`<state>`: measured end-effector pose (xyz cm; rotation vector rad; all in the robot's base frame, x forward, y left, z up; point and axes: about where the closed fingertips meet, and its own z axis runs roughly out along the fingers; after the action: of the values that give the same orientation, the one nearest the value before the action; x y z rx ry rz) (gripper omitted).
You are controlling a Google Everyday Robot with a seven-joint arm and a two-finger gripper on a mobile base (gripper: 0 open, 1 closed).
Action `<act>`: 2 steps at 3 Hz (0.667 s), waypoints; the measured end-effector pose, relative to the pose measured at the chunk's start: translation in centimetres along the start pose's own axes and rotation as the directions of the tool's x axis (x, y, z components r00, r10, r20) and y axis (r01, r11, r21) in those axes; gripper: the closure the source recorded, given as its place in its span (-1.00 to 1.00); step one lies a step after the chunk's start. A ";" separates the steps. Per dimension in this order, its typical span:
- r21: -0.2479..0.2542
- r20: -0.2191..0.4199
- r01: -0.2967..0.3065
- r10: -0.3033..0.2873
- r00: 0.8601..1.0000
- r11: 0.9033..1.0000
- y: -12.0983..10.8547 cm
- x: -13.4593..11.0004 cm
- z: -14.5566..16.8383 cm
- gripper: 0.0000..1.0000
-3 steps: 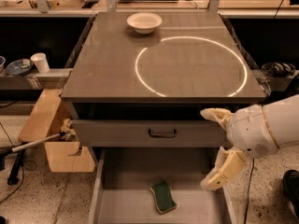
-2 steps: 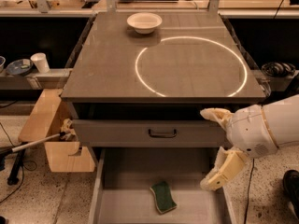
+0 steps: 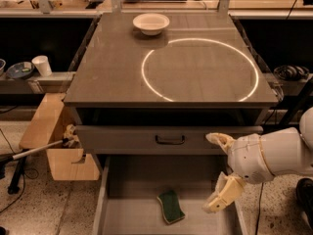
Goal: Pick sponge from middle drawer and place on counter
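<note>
Up and to the left of the pincer, a large flat grey-brown worktop caps a cabinet and bears a big thin bright white ring on its surface. A small round white bowl sits at its far edge, well apart from the pincer and just outside the ring.

Directly left of the pincer's upper finger runs a closed grey drawer front with a black handle. Below that, the wide shallow grey middle drawer stands pulled out over a speckled stone floor.

The palm-sized sponge, dark green face up on a tan-yellow base, lies on the drawer's floor down and to the left of the pincer, near its lower finger but clear of it.

The pincer, on a bulky white arm reaching in from the right, hangs at the drawer's right side. Its two cream fingers are spread wide, one by the upper drawer front and one low over the drawer's right wall, with nothing held between them.

Far to the left, a light wooden box stands against the cabinet. A white paper cup and a bluish dish rest on a low shelf beyond it.

Nothing lies between the pincer and the sponge.
</note>
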<state>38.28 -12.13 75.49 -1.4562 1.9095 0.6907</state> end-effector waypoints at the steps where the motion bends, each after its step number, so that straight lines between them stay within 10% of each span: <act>1: 0.004 0.002 -0.006 0.006 1.000 1.000 -0.1 0.3 0.2 -1.00; 2: 0.016 0.007 -0.024 0.024 1.000 1.000 -0.2 1.0 0.9 -1.00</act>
<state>38.43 -12.15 74.08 -1.4217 1.9263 0.6889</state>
